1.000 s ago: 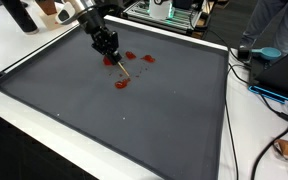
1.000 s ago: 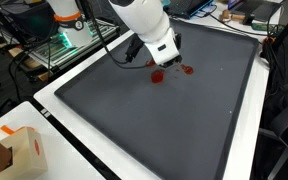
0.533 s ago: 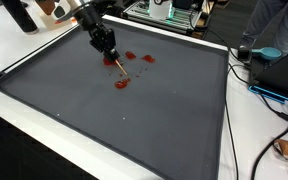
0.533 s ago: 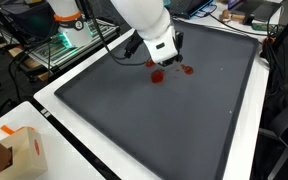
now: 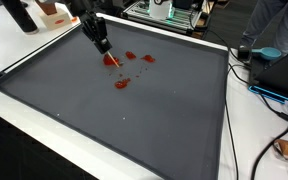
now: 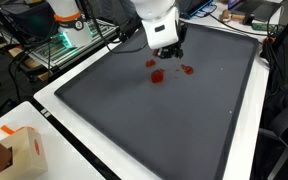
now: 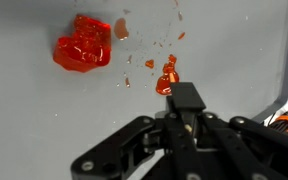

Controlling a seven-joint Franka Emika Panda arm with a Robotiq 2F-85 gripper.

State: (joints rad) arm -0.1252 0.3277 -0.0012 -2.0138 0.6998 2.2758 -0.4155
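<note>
Red blobs [image 5: 121, 84] lie on the dark grey mat [image 5: 134, 125], in the part nearest the robot arm and well away from the mat's other edges. Both exterior views show one larger smear with smaller patches [image 6: 187, 69] near it. In the wrist view the big blob [image 7: 84, 45] is at upper left, with small splatters [image 7: 149, 63] scattered to its right on the grey mat [image 7: 244, 40].

Gripper [image 5: 103, 46] hangs over the mat beside the blobs, fingers pointing down. It is clenched on a thin stick [image 5: 111, 60] that pokes out below the fingertips, its lower end pale wood-coloured. The stick's end is just beside the patches; cannot tell if it touches the mat.

From the opposite side, the gripper [image 6: 167, 44] sits above and behind the blobs, apart from them; the stick is hard to make out there.

In the wrist view the gripper [image 7: 185, 115] has its jaws pressed together on the thin stick. A red patch [image 7: 167, 78] lies right past the fingertips, a blob on the mat.

Mat [image 6: 144, 125] has a dark grey border and lies on a white table [image 5: 24, 45]. Cardboard box [image 6: 14, 150] stands on the table off the mat's corner, well apart from the gripper.
</note>
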